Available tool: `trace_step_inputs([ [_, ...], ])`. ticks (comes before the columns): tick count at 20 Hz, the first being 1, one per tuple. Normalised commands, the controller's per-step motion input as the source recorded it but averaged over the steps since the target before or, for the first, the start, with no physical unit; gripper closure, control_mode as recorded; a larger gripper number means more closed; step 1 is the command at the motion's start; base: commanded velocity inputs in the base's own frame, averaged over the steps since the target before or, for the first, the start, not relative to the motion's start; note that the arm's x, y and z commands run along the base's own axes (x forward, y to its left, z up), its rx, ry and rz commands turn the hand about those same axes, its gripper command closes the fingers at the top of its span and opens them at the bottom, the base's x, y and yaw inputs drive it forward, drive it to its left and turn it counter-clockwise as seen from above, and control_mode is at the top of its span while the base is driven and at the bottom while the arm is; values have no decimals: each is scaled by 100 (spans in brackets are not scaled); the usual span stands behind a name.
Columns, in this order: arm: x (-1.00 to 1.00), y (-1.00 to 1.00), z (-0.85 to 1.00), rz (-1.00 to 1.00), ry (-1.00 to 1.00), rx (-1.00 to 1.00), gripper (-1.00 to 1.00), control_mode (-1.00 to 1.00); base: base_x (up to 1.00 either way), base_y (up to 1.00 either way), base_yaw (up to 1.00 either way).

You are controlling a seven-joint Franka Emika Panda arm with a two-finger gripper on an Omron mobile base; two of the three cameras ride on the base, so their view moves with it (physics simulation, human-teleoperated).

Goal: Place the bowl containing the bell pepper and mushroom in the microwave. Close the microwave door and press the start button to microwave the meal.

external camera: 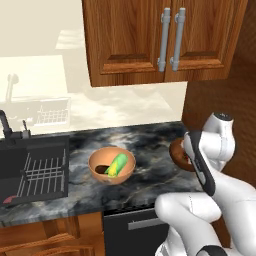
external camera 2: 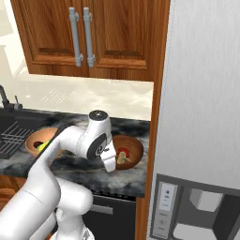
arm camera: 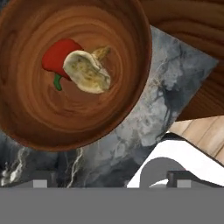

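The pincer (external camera 2: pixel 109 165) hangs with its jaws spread wide and nothing between them, just above the near rim of the bowl (arm camera: pixel 74 72), which sits on the dark marbled counter (arm camera: pixel 131 135) at its corner. Inside, past the rim, the mushroom (arm camera: pixel 86 72) lies against and partly over the bell pepper (arm camera: pixel 57 54). The step in hand looks like the approach to pick up the bowl. Next, I judge, the pincer must drop so one finger goes inside the rim and one outside, then pinch. Farther off to the side stands a lighter bowl (external camera: pixel 112 165) holding corn (external camera: pixel 116 165).
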Motion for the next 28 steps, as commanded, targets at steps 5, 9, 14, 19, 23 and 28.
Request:
trace_step_inputs([
  [5, 20, -45, -51, -19, 0, 3, -100, -100, 0, 0, 0],
  [9, 34, -24, -31, -6, 2, 0, -100, -100, 0, 0, 0],
  [14, 39, -5, -12, 0, 1, 1, -100, -100, 0, 0, 0],
  [19, 38, -12, -2, 0, 1, 4, -100, -100, 0, 0, 0],
  [23, 26, -21, 0, 0, 0, 7, -100, -100, 0, 0, 0],
  [28, 3, 2, 0, 0, 0, 1, -100, -100, 0, 0, 0],
])
